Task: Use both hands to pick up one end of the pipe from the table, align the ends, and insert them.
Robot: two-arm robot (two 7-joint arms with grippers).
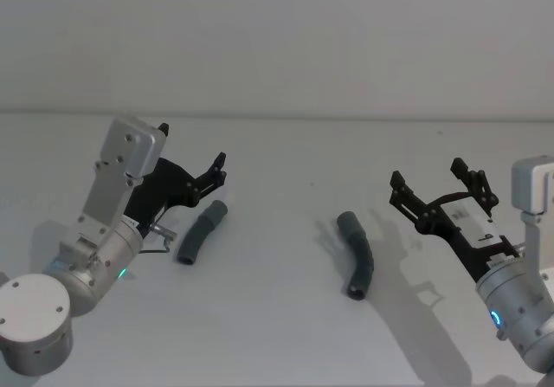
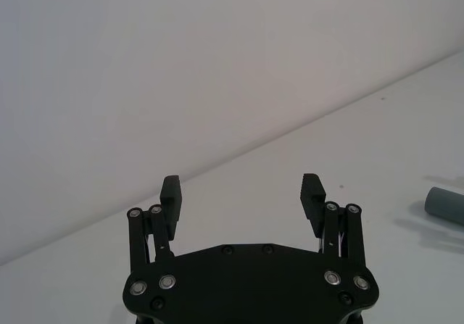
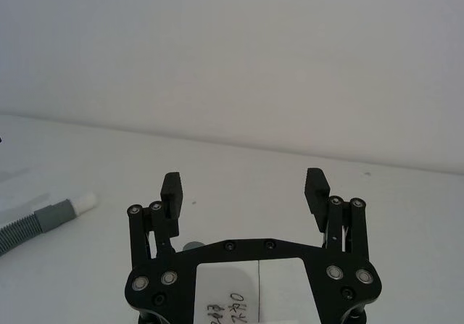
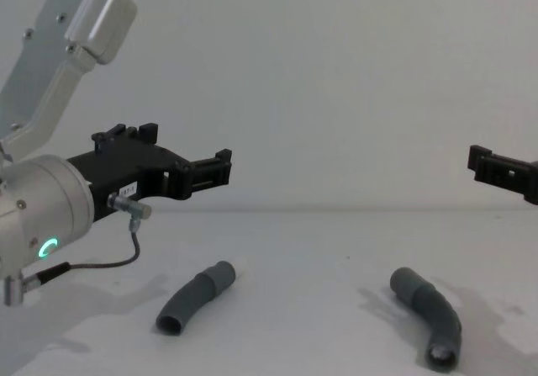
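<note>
Left gripper (image 1: 192,145) and right gripper (image 1: 428,172) both hang wide open and empty above the white table (image 1: 277,335), each near its own bent corrugated pipe piece, the left pipe piece (image 1: 201,231) and right pipe piece (image 1: 357,253) lying well apart.

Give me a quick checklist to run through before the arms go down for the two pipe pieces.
1. The left gripper open and empty: ok.
2. The right gripper open and empty: ok.
3. The left pipe piece and right pipe piece lying free on the table, apart: ok.
4. The left gripper down at its piece: not ok, it hangs above the table.
5. The right gripper down at its piece: not ok, it hangs high, off to the piece's right.
6. Which cuffs fit together: cannot tell.
</note>
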